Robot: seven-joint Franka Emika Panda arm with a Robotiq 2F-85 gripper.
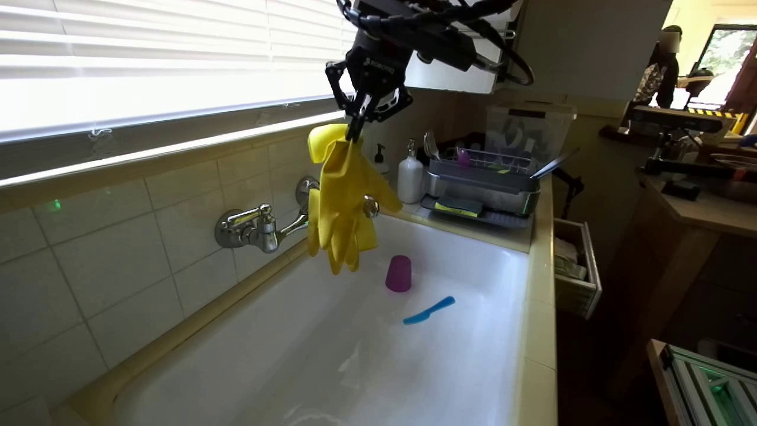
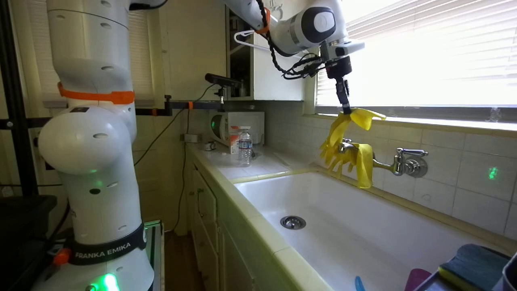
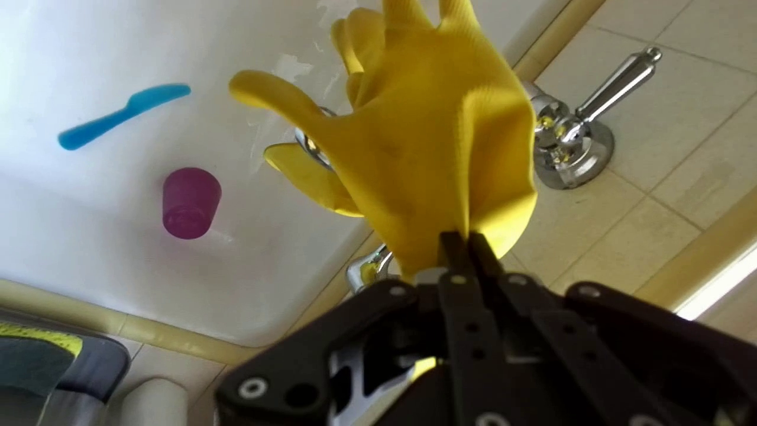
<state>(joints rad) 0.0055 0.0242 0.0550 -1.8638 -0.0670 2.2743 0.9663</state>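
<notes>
My gripper (image 3: 463, 239) is shut on the cuff of a yellow rubber glove (image 3: 414, 142), whose fingers dangle downward. In both exterior views this glove (image 1: 340, 195) (image 2: 337, 131) hangs by the tiled wall, over the sink's edge. More yellow rubber (image 2: 364, 165), seemingly a second glove, is draped across the chrome faucet (image 2: 387, 163); in the wrist view it lies partly behind the held glove. The held glove overlaps the spout in every view, so I cannot tell whether they touch.
A purple cup (image 1: 399, 273) and blue plastic knife (image 1: 429, 310) lie in the white sink (image 1: 461, 367). Beyond its far end stand a white pump bottle (image 1: 410, 177), a sponge (image 1: 458, 206) and a dish rack (image 1: 482, 177). Window blinds (image 1: 177, 53) hang beside the arm.
</notes>
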